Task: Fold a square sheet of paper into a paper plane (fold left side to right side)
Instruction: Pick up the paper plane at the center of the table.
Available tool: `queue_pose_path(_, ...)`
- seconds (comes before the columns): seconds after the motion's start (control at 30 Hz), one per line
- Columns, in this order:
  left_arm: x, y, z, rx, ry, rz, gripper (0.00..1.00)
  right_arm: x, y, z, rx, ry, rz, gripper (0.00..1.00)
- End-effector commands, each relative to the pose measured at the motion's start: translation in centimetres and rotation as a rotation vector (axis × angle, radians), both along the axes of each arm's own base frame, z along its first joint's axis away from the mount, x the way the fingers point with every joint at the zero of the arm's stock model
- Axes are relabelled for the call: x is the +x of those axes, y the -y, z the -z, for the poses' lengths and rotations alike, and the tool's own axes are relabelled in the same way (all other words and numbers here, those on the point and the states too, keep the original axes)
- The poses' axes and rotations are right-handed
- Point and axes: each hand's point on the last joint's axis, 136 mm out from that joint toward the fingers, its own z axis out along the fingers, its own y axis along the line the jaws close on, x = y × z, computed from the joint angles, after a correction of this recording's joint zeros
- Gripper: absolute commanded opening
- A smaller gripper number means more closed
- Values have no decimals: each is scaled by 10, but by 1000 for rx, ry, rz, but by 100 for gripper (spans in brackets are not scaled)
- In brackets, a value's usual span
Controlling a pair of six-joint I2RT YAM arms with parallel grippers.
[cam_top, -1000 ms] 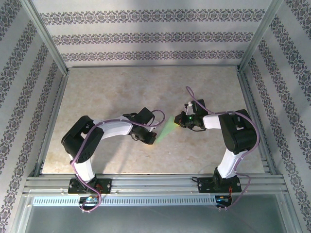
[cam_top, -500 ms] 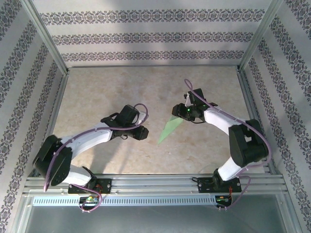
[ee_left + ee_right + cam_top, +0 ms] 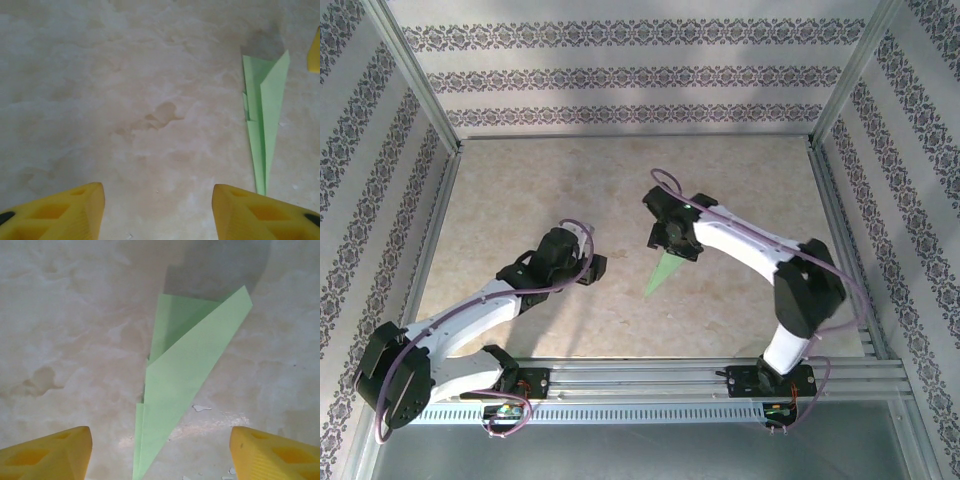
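Since any next touch depends on how the slim, pointed pale green paper plane (image 3: 662, 273) lies, look to your right gripper (image 3: 670, 240) first. It hangs right over the plane, fingers spread and pinching nothing. In the right wrist view the plane (image 3: 185, 375) lies flat on the pale marbled tabletop (image 3: 520, 190). Its long axis runs straight out ahead of that gripper (image 3: 160, 450), with the sharp nose nearest, between the yellow fingers, and the tail farther off.

Your left gripper (image 3: 588, 268) is also spread and empty, and it sits near the plane but apart from it. From it (image 3: 157, 205) the plane (image 3: 262, 115) lies off to the right, lengthwise along the line of sight.

The right arm is plainly the nearer. I judge the folding finished. A few white flecks (image 3: 202, 408) lie beside the nose, and nothing bars either gripper.
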Motion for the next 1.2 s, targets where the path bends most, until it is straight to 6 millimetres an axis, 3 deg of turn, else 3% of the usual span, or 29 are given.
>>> queue_pose_path(0.0, 10, -13, -10, 26, 76, -50, 64, -19, 30, 7, -217, -104, 122, 69)
queue_pose_path(0.17, 7, -19, -12, 48, 109, -41, 72, -10, 17, 19, -244, -106, 123, 64)
queue_pose_path(0.53, 0, -29, -16, 76, 159, -41, 76, 5, 1, 49, -264, -166, 128, 58)
queue_pose_path(1.17, -1, -29, -9, 94, 143, -29, 79, 6, 5, 71, -268, -213, 194, 43)
